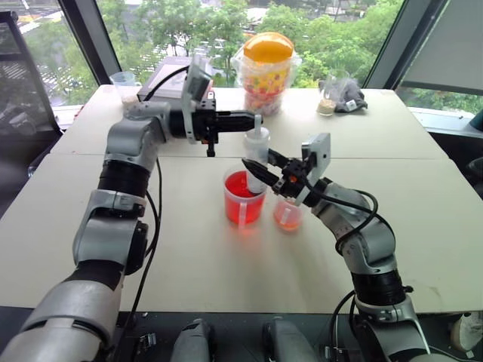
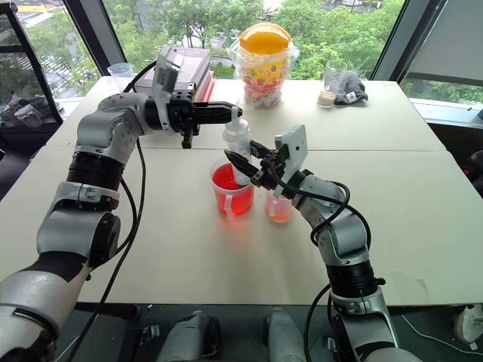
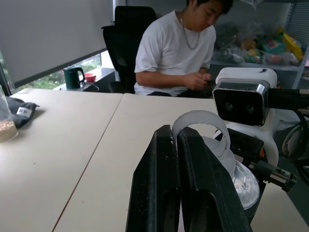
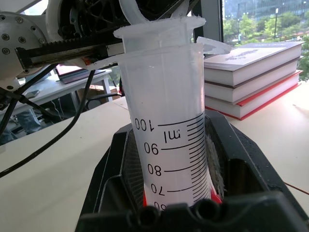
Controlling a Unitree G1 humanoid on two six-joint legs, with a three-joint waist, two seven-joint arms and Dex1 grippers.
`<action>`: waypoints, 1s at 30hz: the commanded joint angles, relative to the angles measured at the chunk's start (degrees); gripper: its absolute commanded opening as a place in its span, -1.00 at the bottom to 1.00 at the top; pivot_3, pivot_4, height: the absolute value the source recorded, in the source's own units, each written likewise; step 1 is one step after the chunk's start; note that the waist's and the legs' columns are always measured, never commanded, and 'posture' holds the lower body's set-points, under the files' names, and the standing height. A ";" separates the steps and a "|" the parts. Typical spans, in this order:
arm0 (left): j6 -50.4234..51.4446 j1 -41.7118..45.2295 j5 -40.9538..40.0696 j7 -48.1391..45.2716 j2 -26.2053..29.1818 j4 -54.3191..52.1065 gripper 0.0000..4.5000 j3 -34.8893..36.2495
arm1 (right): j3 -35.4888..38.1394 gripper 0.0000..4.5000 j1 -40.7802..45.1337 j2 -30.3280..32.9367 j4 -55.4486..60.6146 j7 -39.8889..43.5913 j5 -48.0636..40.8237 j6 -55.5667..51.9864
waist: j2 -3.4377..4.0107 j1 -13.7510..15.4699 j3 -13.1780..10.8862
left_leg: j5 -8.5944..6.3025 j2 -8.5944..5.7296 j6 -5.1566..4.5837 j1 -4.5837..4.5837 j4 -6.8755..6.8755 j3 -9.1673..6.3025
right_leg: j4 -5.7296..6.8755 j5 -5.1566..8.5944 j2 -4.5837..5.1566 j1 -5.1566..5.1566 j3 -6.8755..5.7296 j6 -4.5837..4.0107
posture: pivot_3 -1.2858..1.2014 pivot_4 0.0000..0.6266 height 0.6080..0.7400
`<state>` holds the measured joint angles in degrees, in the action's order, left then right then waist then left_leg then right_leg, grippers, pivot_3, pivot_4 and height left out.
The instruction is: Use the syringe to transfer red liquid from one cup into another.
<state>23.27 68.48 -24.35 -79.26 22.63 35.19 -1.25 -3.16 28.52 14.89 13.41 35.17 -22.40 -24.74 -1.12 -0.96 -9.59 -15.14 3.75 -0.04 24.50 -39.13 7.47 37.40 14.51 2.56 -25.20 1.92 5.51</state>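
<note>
Syringe [image 2: 238, 154] stands upright, tip in your big red cup [image 2: 231, 191], mid-worktop; right gripper [image 2: 243, 167] clamps the barrel, left gripper [image 2: 232, 111] pinched on plunger top. Barrel looks empty: draw not started. Small cup [image 2: 278, 206] beside it awaits red liquid [image 2: 225, 181].

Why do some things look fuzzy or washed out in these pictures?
Right wrist view: the clear plastic syringe is crisp, the stacked books behind softer. Left wrist view: the left gripper looms dark and close. Left eye view: daylight brightens the pale table.
</note>
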 commanded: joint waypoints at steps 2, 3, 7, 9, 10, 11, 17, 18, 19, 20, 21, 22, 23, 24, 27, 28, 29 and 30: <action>-0.31 3.57 -1.10 1.97 0.56 -1.30 -0.99 2.93 | -1.74 -0.38 0.66 0.29 2.36 2.33 -1.52 -0.11 | 0.00 -0.01 0.00 | 0.00 0.00 0.00 0.00 0.00 0.00 | 0.00 0.00 0.00 0.00 0.00 0.00 | 0.03 -0.52 1.00; -0.43 3.87 -1.15 2.20 0.65 -1.08 -0.99 3.23 | -1.92 -0.38 0.61 0.29 2.36 2.43 -1.64 -0.30 | 0.00 0.00 0.00 | 0.00 0.00 0.00 0.00 0.00 0.00 | 0.00 0.00 0.00 0.00 0.00 0.00 | 0.03 -0.52 1.00; -0.62 4.32 -1.30 2.61 0.73 -0.93 -0.99 3.75 | -2.24 -0.38 0.51 0.40 2.35 2.81 -1.97 -0.78 | 0.00 0.00 0.00 | 0.00 0.00 0.00 0.00 0.00 0.00 | 0.00 0.00 0.00 0.00 0.00 0.00 | 0.03 -0.52 1.00; -0.71 4.37 -1.41 2.96 0.71 -1.00 -0.99 4.07 | -2.54 -0.38 0.39 0.35 2.46 2.91 -2.18 -1.08 | 0.00 -0.01 0.00 | 0.00 0.00 0.00 0.00 0.00 0.00 | 0.00 0.00 0.00 0.00 0.00 0.00 | 0.03 -0.52 1.00; -0.80 4.37 -1.38 3.09 0.71 -1.02 -0.99 4.16 | -2.69 -0.38 0.32 0.35 2.52 2.93 -2.27 -1.16 | 0.00 -0.01 0.00 | 0.00 0.00 0.00 0.00 0.00 0.00 | 0.00 0.00 0.00 0.00 0.00 0.00 | 0.03 -0.52 1.00; -0.89 4.41 -1.38 3.24 0.72 -0.98 -0.99 4.27 | -2.80 -0.38 0.26 0.37 2.58 2.93 -2.37 -1.25 | 0.00 0.00 0.00 | 0.00 0.00 0.00 0.00 0.00 0.00 | 0.00 0.00 0.00 0.00 0.00 0.00 | 0.03 -0.52 1.00; -1.35 4.95 -1.46 3.80 0.94 -0.28 -0.99 4.88 | -3.29 -0.38 -0.14 0.48 3.09 3.06 -2.77 -2.06 | 0.00 0.00 0.00 | 0.00 0.00 0.00 0.00 0.00 -0.01 | 0.00 0.00 0.00 0.00 0.00 0.00 | 0.03 -0.52 1.00; -1.43 5.02 -1.45 3.81 0.96 -0.12 -0.99 4.93 | -3.34 -0.38 -0.22 0.51 3.15 3.07 -2.80 -2.12 | 0.00 0.00 0.00 | 0.00 0.00 0.00 0.00 0.00 0.00 | 0.00 0.00 0.00 0.00 0.00 0.00 | 0.03 -0.52 1.00; -1.55 5.11 -1.43 3.83 0.95 0.05 -0.99 4.96 | -3.34 -0.38 -0.27 0.54 3.17 3.10 -2.83 -2.17 | 0.00 0.00 0.00 | 0.00 0.00 0.00 0.00 0.00 0.00 | 0.00 0.00 0.00 0.00 0.00 0.00 | 0.03 -0.52 1.00; -1.64 5.16 -1.42 3.84 0.96 0.18 -0.99 4.99 | -3.35 -0.38 -0.29 0.55 3.18 3.12 -2.83 -2.20 | 0.00 -0.01 0.00 | 0.00 0.00 0.00 0.00 0.00 0.00 | 0.00 0.00 0.00 0.00 0.00 0.00 | 0.03 -0.52 1.00; -1.72 5.20 -1.42 3.85 0.98 0.27 -0.99 5.04 | -3.34 -0.38 -0.29 0.57 3.19 3.13 -2.84 -2.26 | 0.00 0.00 0.00 | 0.00 0.00 0.00 0.00 0.00 0.00 | 0.00 0.00 0.00 0.00 0.00 0.00 | 0.03 -0.52 1.00; -1.81 5.26 -1.41 3.87 0.97 0.38 -0.99 5.06 | -3.30 -0.38 -0.28 0.60 3.16 3.18 -2.84 -2.30 | 0.00 0.00 0.00 | 0.00 0.00 0.00 0.00 0.00 0.00 | 0.00 0.00 0.00 0.00 0.00 0.00 | 0.03 -0.52 1.00; -1.89 5.31 -1.42 3.88 0.99 0.47 -0.99 5.11 | -3.27 -0.38 -0.27 0.62 3.16 3.18 -2.82 -2.34 | 0.00 0.00 0.00 | 0.00 0.00 0.00 0.00 0.00 0.00 | 0.00 0.00 0.00 0.00 0.00 0.00 | 0.03 -0.52 1.00; -1.97 5.37 -1.42 3.87 1.03 0.56 -0.99 5.16 | -3.24 -0.38 -0.27 0.62 3.18 3.17 -2.80 -2.39 | 0.00 0.00 0.00 | 0.00 0.00 0.00 0.00 0.00 0.00 | 0.00 0.00 0.00 0.00 0.00 0.00 | 0.03 -0.52 1.00; -2.21 5.58 -1.43 3.86 1.10 0.85 -0.99 5.29 | -3.24 -0.38 -0.29 0.69 3.19 3.21 -2.71 -2.45 | 0.00 0.01 0.00 | 0.00 0.00 0.00 0.00 0.00 0.00 | 0.00 0.00 0.00 0.00 0.00 0.00 | 0.03 -0.52 1.00; -2.29 5.68 -1.43 3.89 1.11 0.96 -0.99 5.35 | -3.23 -0.38 -0.31 0.72 3.21 3.24 -2.71 -2.47 | 0.00 0.01 0.00 | 0.00 0.00 0.00 0.00 0.00 0.00 | -0.01 0.00 0.00 0.00 0.00 0.00 | 0.03 -0.52 1.00; -2.33 5.75 -1.41 3.89 1.12 1.03 -0.99 5.41 | -3.24 -0.38 -0.33 0.73 3.24 3.23 -2.69 -2.50 | 0.00 0.01 0.00 | 0.00 0.00 0.00 0.00 0.00 0.00 | -0.01 0.00 0.00 0.00 0.00 0.00 | 0.03 -0.52 1.00; -2.38 5.81 -1.38 3.88 1.13 1.07 -0.99 5.47 | -3.28 -0.38 -0.37 0.71 3.29 3.22 -2.69 -2.52 | 0.00 0.02 0.00 | 0.00 0.00 0.00 0.00 0.00 0.00 | -0.01 0.00 0.00 0.00 0.00 0.00 | 0.03 -0.52 1.00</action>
<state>23.13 69.97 -24.38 -78.84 22.68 37.00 -0.20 -3.07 29.02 15.27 13.42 35.19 -23.88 -27.13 -1.12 -0.94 -9.59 -15.14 3.75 -0.04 24.51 -39.13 7.47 37.39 14.51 2.56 -25.20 1.92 5.51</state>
